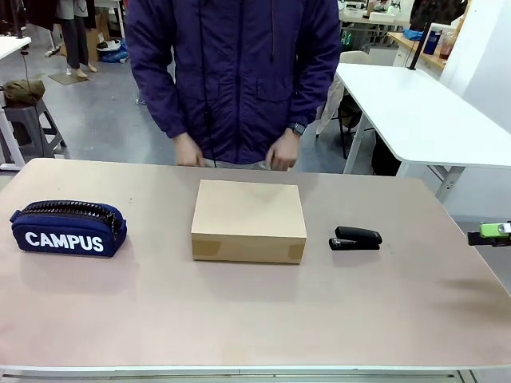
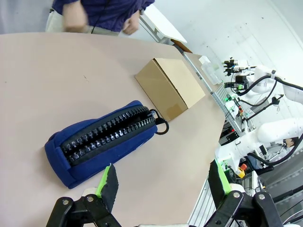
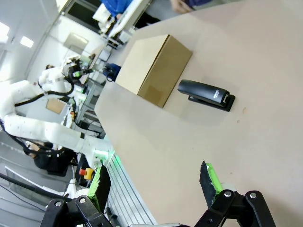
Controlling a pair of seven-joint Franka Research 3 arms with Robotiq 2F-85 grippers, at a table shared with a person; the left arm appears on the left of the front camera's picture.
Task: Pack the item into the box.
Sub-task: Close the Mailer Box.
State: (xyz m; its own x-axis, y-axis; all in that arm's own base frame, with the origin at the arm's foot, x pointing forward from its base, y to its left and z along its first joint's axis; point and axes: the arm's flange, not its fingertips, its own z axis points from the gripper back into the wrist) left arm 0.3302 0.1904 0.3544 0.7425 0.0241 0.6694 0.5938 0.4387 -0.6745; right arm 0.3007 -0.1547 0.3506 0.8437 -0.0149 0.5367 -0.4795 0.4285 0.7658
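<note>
Both claws — left [image 2: 163,189] and right [image 3: 154,182] — hang spread and empty while the box [image 1: 248,221] sits shut mid-bench; I judge it light, stiff cardboard, best lifted by its lid's edge.

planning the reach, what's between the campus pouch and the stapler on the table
The closed cardboard box sits between the pouch and the stapler, with bare tabletop on either side of it, as the front view shows.
</note>
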